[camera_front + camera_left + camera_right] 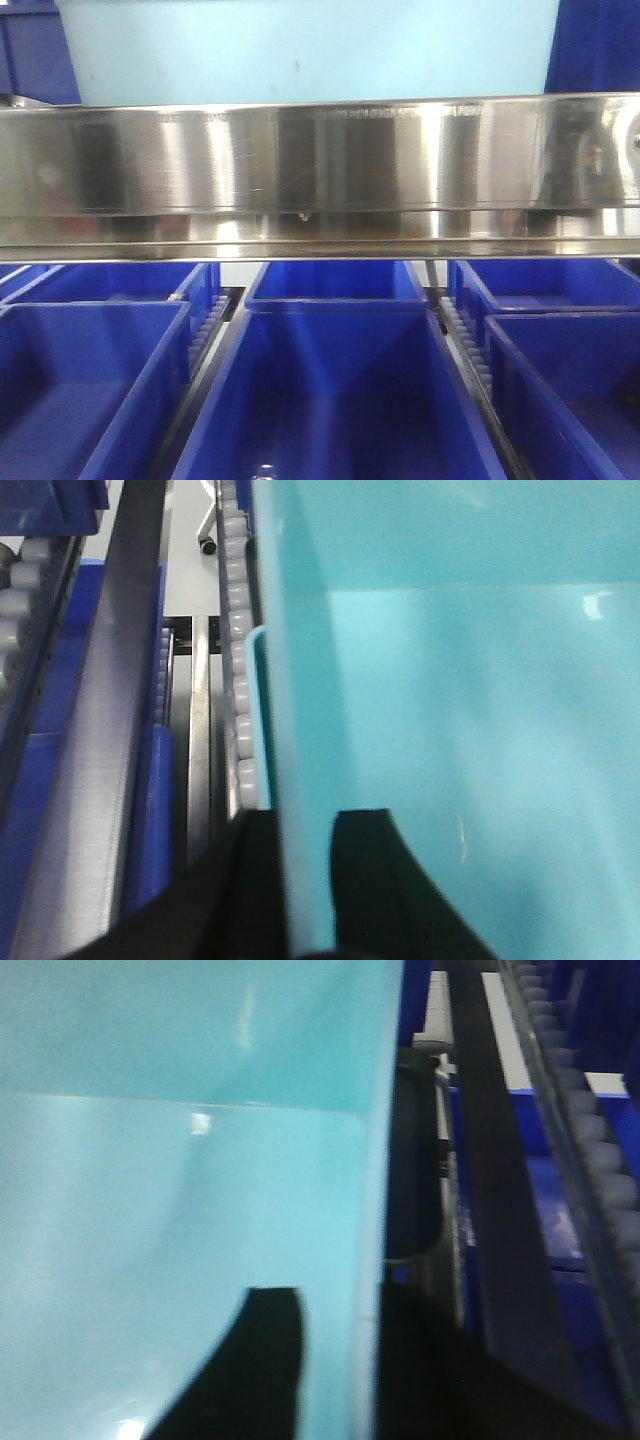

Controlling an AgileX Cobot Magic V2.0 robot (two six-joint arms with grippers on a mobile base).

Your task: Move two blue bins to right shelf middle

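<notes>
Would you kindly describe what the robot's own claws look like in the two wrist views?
Little of them shows. The left claw has two matte black fingers with smooth, curved edges, dark against the aqua bin. The right claw has the same plain black fingers, one squared at the tip. No cables, markings or labels are visible, and the arms are out of frame.

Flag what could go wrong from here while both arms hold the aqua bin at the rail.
1. The left gripper and right gripper each pinch only a thin, smooth side wall of the pale aqua bin; uneven arm motion could let it slip or twist.
2. The front rail hides the bin's base, which may catch on it.
3. The bin's left wall runs close beside the roller track and could scrape.
</notes>
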